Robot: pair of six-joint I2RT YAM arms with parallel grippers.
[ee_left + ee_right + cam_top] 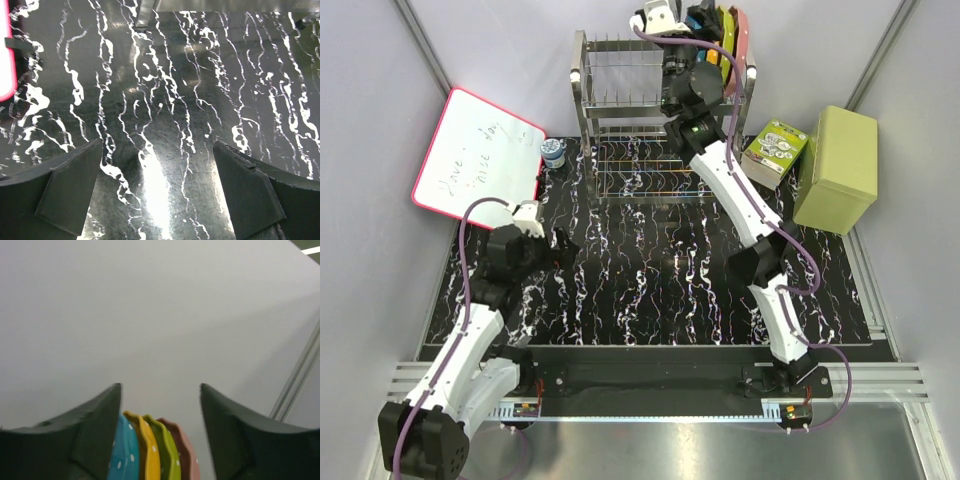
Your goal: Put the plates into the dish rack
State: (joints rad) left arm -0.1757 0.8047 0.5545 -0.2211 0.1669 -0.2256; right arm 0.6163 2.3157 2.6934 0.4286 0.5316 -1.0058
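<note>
The dish rack (pixel 620 110) stands at the back of the black marbled mat. All the plates stand on edge side by side in its top tier at the right end. In the right wrist view they read blue (pixel 122 455), orange (pixel 149 452), yellow-green (pixel 169 452) and pink (pixel 189 457). My right gripper (pixel 160 390) is open just above them, its jaws on either side of the row, holding nothing; it also shows in the top view (pixel 700 22). My left gripper (pixel 565 245) is open and empty, low over the mat at the left (pixel 157 190).
A pink-framed whiteboard (pixel 475 165) leans at the back left, with a small jar (pixel 554 152) beside it. A patterned green box (pixel 775 148) and a pale green box (pixel 838 168) sit right of the rack. The right arm stretches across the mat (pixel 650 290).
</note>
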